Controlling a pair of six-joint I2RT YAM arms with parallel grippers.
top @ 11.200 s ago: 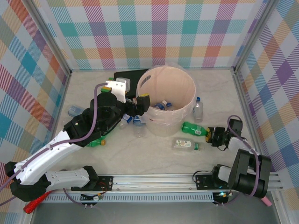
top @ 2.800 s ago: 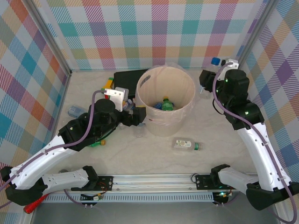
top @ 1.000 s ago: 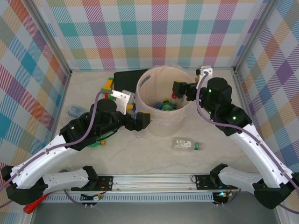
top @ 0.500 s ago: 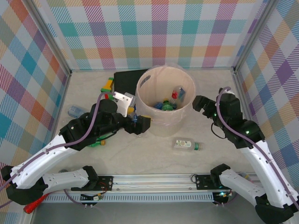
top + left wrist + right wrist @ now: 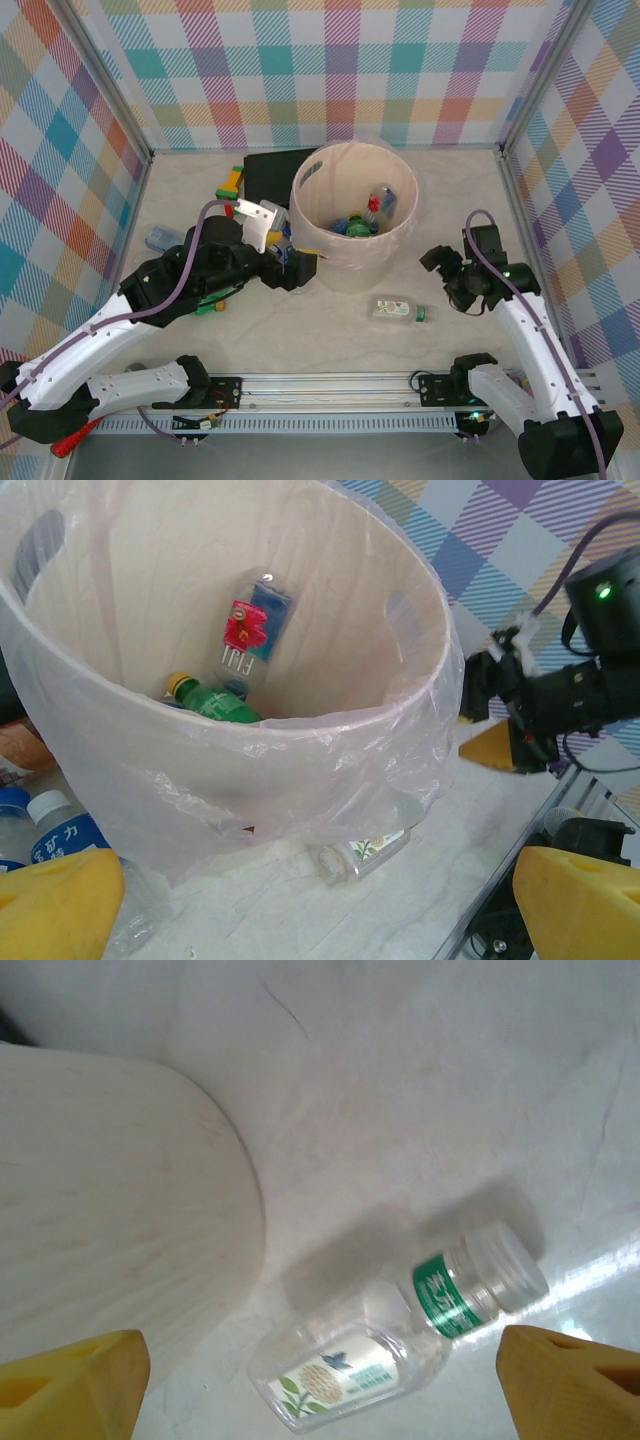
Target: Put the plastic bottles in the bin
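The table [image 5: 330, 335] has free room at 6 o'clock of the bin [image 5: 352, 264]. The bin stands toward 12 o'clock with a high rim and a loose plastic liner, so I think any carry must go up and over this edge. Some bottles [image 5: 215, 702] lie inside it. The left pincer [image 5: 300, 268] is at 9 o'clock of the bin, wide open and empty. The right pincer [image 5: 447, 281], also spread wide and holding nothing, hangs at 3 o'clock of a clear bottle [image 5: 400, 1348] lying on its side at 5 o'clock of the bin. This bottle seems empty, light, smooth and easy to roll or squash, so a hold across the labelled body looks safest.
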